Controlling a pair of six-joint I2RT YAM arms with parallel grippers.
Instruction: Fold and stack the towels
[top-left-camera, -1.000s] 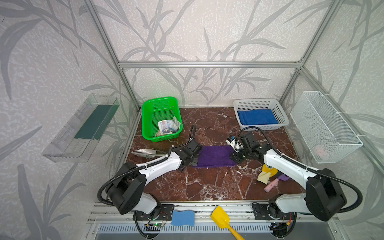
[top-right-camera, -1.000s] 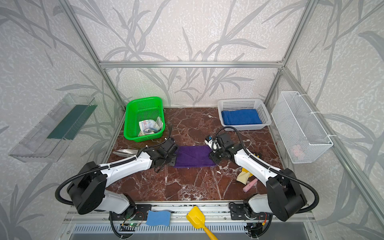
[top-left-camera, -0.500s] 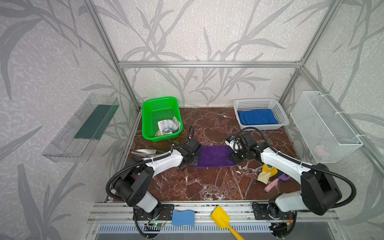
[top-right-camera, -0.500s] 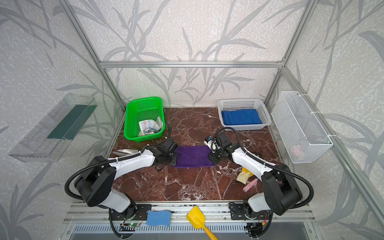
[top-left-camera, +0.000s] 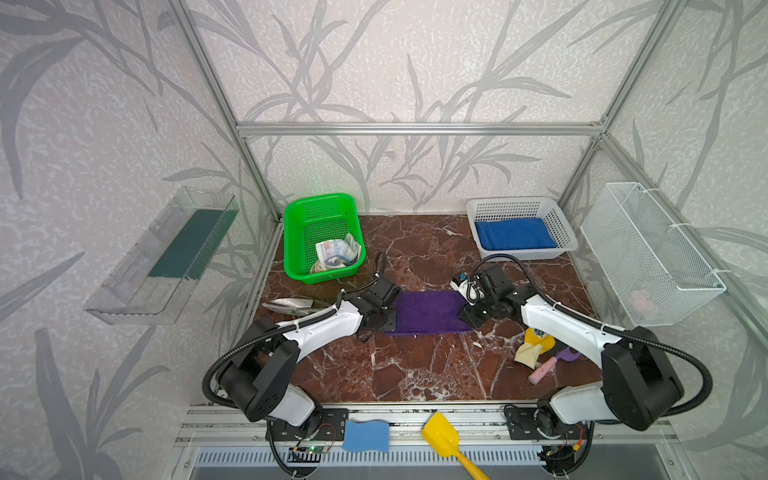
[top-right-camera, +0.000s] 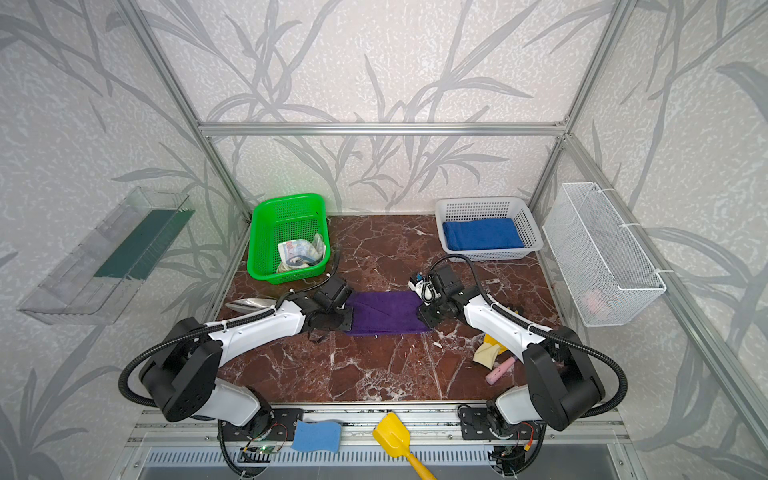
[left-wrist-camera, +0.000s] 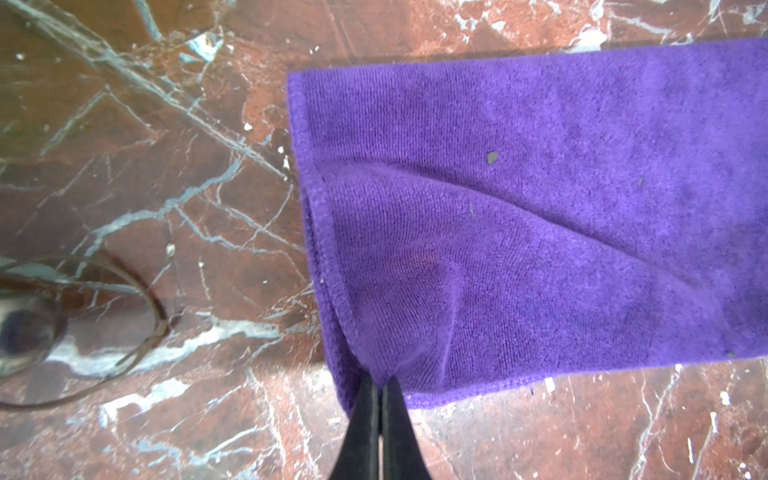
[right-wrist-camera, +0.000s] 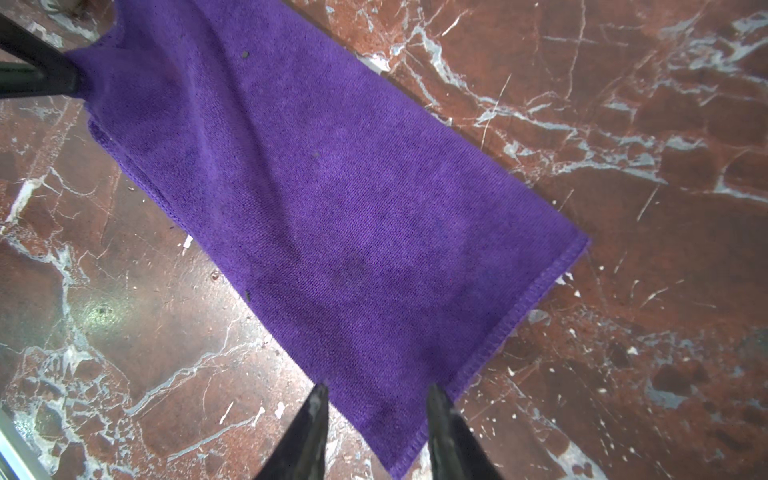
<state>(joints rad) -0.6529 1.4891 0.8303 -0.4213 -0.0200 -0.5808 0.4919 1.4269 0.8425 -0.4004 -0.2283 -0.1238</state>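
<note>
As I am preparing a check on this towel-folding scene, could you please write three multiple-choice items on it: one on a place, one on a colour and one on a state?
1. Where does the blue towel lie?
A. in the green basket
B. in the white basket
C. on the bare tabletop

2. What colour is the plastic shovel on the front rail?
A. yellow
B. red
C. black

3. How is the left pincer?
A. shut on a corner of the purple towel
B. wide open in the air
C. out of every view

Answers: 1 B, blue cloth covers the white basket's floor; 2 A, its blade is plainly yellow; 3 A, the left wrist view shows it pinched shut with purple cloth bunched at its tip.
</note>
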